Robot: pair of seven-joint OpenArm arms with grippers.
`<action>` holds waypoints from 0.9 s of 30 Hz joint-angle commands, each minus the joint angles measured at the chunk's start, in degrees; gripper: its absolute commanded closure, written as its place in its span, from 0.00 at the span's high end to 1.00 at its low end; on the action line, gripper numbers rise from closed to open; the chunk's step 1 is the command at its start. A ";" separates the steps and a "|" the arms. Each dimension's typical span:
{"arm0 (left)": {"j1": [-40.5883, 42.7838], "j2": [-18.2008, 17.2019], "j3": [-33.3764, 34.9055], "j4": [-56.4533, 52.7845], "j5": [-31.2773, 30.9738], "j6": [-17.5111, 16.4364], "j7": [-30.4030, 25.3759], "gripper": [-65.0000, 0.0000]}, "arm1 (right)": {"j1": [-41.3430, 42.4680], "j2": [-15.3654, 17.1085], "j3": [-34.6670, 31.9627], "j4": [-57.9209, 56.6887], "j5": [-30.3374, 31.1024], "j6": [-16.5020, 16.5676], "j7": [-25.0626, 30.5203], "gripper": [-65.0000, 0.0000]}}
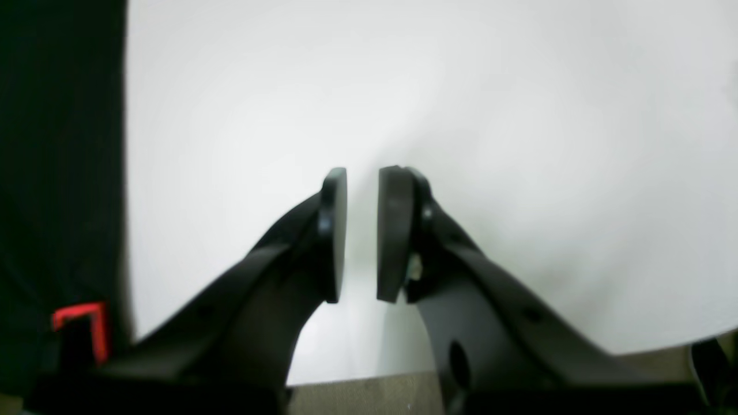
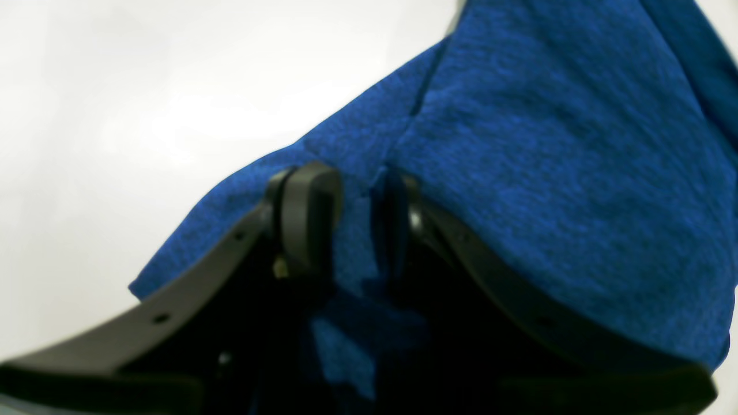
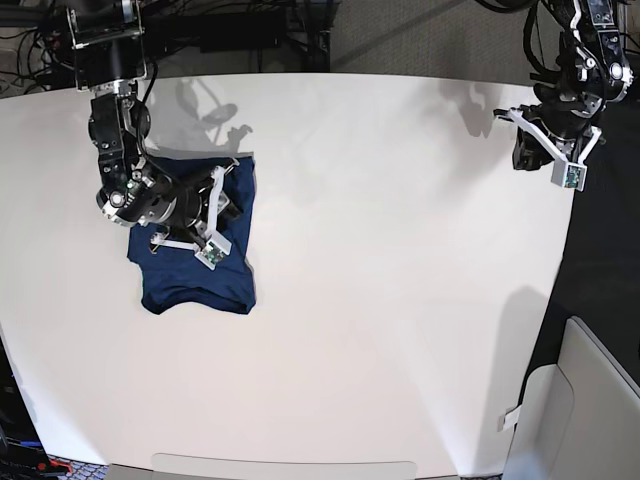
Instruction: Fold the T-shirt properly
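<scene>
The T-shirt lies as a dark blue folded bundle on the left part of the white table. My right gripper is above the bundle's upper right part. In the right wrist view, blue heathered cloth runs between the two pads, and the right gripper is part open above it. My left gripper hangs over the table's far right corner, well away from the cloth. The left wrist view shows the left gripper open by a narrow gap, with nothing between its pads.
Cables and dark equipment line the table's back edge. The table's right edge borders dark floor. A pale grey object stands at the lower right. A small red part shows beside the table in the left wrist view.
</scene>
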State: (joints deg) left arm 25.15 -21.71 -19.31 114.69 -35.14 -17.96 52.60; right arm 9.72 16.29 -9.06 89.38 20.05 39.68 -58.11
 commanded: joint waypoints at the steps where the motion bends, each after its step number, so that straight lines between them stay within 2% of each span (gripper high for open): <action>1: -0.40 -0.83 -0.34 0.95 -0.69 -0.02 -1.30 0.12 | 1.05 0.45 0.40 1.82 0.39 0.32 0.13 0.29; 5: -0.31 -0.83 -0.43 2.36 -0.69 -0.02 -1.30 0.12 | 0.44 0.54 0.40 5.52 0.65 0.32 -0.14 0.29; 7: -0.22 -0.83 -1.39 2.98 -0.69 -0.02 -1.30 0.12 | -0.70 0.54 1.89 8.15 2.94 0.32 -0.14 0.29; 13: 4.00 -0.75 -5.08 4.29 -0.86 -0.02 -1.30 0.12 | -8.70 0.72 9.89 15.80 16.47 0.32 -0.22 0.28; 19: 13.75 -0.75 -11.41 4.47 -9.66 -0.02 -1.30 0.12 | -23.21 2.39 17.10 28.02 18.41 0.32 -1.63 0.28; 21: 16.57 -0.75 -14.40 4.47 -13.35 -0.02 -1.30 0.12 | -27.69 2.65 21.15 28.29 22.72 0.32 -1.63 0.28; 24: 21.49 -0.75 -18.10 4.47 -18.18 -0.02 -1.30 0.12 | -35.25 4.58 28.09 28.29 33.26 0.32 -1.63 0.28; 27: 26.59 -0.75 -18.45 4.47 -22.23 -0.02 -1.30 0.12 | -42.46 7.40 34.16 28.29 40.83 0.32 -1.63 0.28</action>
State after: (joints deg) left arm 50.89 -21.91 -37.23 118.45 -56.62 -17.91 52.25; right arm -32.23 22.87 24.58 116.75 59.61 39.70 -60.51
